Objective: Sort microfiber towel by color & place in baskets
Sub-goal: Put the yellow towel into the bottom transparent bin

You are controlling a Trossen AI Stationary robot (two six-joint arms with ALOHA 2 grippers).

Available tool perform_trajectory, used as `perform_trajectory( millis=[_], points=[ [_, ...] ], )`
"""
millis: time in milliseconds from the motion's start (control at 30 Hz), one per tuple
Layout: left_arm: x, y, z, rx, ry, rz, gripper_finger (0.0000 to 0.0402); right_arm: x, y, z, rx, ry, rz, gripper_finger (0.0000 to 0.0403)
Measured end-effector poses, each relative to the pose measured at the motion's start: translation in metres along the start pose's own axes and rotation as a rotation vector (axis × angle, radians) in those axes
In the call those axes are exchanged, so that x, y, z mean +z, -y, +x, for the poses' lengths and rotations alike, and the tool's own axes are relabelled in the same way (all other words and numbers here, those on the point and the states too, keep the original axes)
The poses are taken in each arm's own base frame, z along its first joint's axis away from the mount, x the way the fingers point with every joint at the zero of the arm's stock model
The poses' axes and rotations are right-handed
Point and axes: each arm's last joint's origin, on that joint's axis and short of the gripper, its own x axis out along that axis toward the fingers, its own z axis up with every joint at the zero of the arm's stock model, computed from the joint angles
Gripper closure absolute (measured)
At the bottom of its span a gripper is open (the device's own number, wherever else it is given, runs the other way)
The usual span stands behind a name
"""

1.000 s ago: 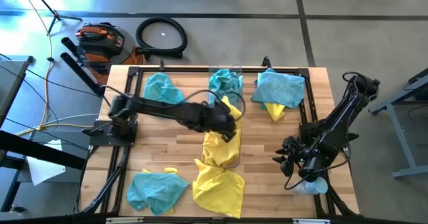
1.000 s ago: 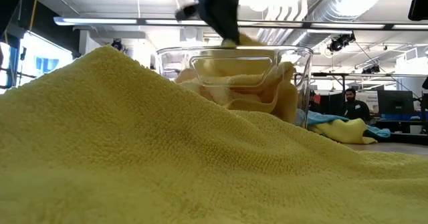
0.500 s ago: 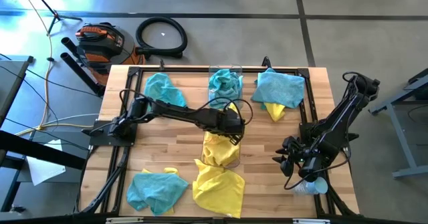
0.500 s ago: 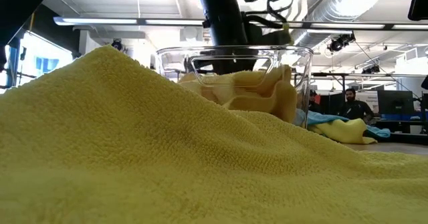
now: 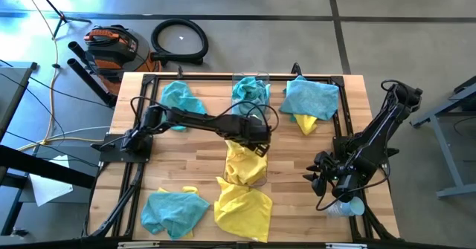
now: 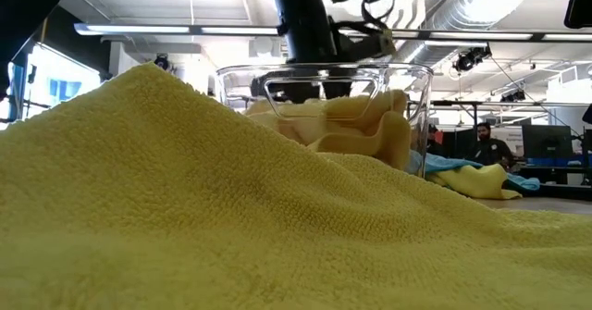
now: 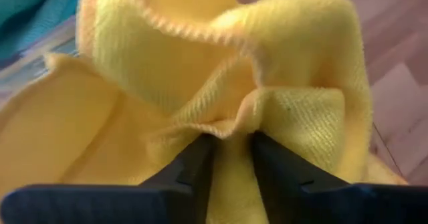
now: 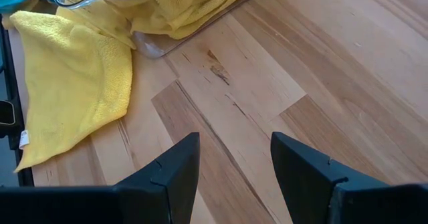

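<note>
The wooden counter [image 5: 186,167] fills the middle of the high view, and the sorting looks roughly half done — several towels lie loose on it. Left to sort: a teal towel [image 5: 172,209] at lower left, a yellow towel [image 5: 243,208] at lower centre, a teal one [image 5: 181,98] at upper left, and at upper right a teal towel [image 5: 310,96] lying over a yellow one [image 5: 306,122].

Two clear baskets stand in line at the centre. The nearer basket [image 5: 245,163] holds yellow towels; the low view shows them piled against its wall. The farther basket [image 5: 251,91], at upper centre, holds teal ones.

The left hand [image 5: 256,139] hangs over the yellow basket's far end. Its wrist view shows the two dark fingers [image 7: 194,167] pinching a fold of a yellow towel [image 7: 221,83] — partly parted, so whether the grip holds or is letting go is hard to judge. The right hand [image 8: 234,154] waits at the right edge of the counter, fingers partly open, holding nothing.
</note>
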Motion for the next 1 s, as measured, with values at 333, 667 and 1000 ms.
perform_trajectory(
  millis=[333, 667, 1000],
  points=[
    [0.014, -0.004, -0.055, -0.088, 0.116, -0.050, 0.0275, 0.000, 0.000, 0.000, 0.000, 0.001, 0.000, 0.0222],
    [0.011, 0.001, -0.034, 0.009, 0.198, -0.164, 0.0279, 0.000, 0.000, 0.000, 0.002, 0.000, 0.002, 0.0222],
    [-0.008, 0.008, 0.034, 0.103, 0.078, -0.201, 0.0280, 0.000, 0.000, 0.000, 0.003, 0.000, 0.003, 0.0222]
  ],
)
